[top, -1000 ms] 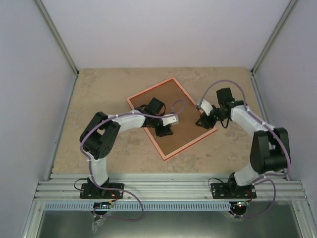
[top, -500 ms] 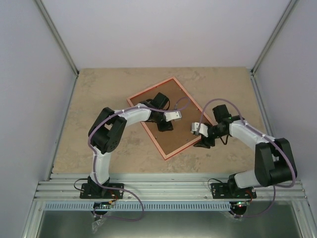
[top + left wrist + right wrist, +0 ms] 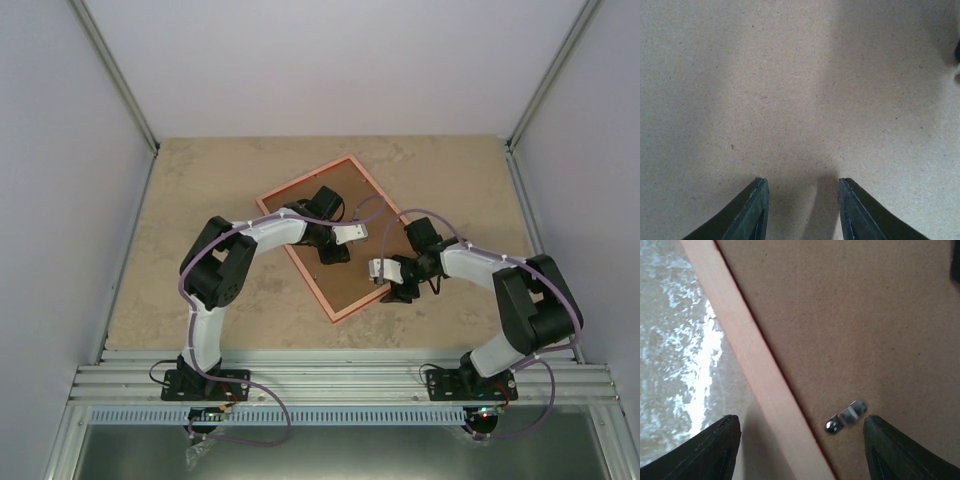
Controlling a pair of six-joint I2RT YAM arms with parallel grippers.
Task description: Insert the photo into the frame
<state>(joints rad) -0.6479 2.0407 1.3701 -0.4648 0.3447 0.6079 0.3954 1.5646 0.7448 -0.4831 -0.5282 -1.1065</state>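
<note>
Both arms have shifted in the last second: your left gripper (image 3: pixel 333 252) has slid a little farther up the board, and your right gripper (image 3: pixel 397 290) has swung from the frame's right side down toward its near corner.

On the left, the fingers stand a modest way apart over bare brown backing board (image 3: pixel 790 75), with nothing between them. The frame (image 3: pixel 312 288) lies face down on the table (image 3: pixel 180 200), pale back up, with its long axis running diagonally from far left to near right. The photo shows in no view. Whether it already sits under the board, you cannot tell.

On the right, the fingers are spread wide and empty, straddling the frame's pale rail. A small metal clip (image 3: pixel 846 417) lies on the board just inside that rail, between the fingertips and closer to the right-hand one. The right arm is the nearer, so any work on the clip is probably its job.
</note>
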